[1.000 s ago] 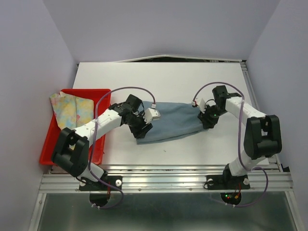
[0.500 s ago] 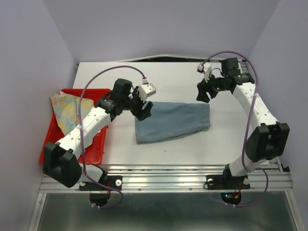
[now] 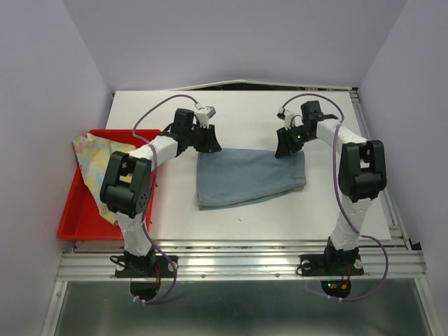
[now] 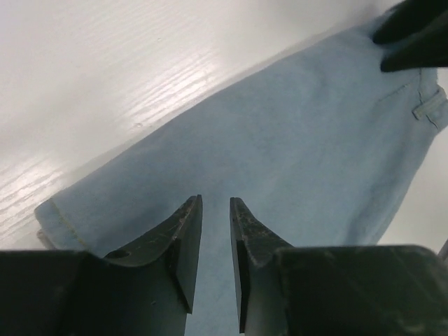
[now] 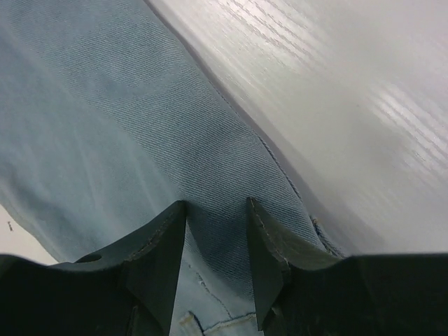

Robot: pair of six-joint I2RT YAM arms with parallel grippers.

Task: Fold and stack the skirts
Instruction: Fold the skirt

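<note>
The denim skirt (image 3: pixel 252 176) lies flat on the tabletop (image 3: pixel 245 115), already doubled into a rough rectangle. Its far edge runs between our two tools. The left tool (image 3: pixel 208 140) hangs over the far left corner, and the right tool (image 3: pixel 285 145) over the far right corner. In the wrist view the left tool's (image 4: pixel 215 201) jaws stand only a slit apart with nothing between them, and the cloth lies just below the tips. The right tool's (image 5: pixel 217 204) jaws are wider apart and also empty, with the hem (image 5: pixel 280 171) running just beyond them.

We judge the denim soft and limp but with some body. It looks light enough for a pinch, and it will likely sag and drag wherever it is not held. Its weave looks grippy, not slippery, and nothing about it is fragile. We would take it at the stitched edge directly under each tool, catching both layers so the fold does not come open.

The floral skirt (image 3: pixel 91 157) sits well outboard of the left tool, draped in the red tray (image 3: pixel 126 131). It looks thinner, so it should crumple more readily.
</note>
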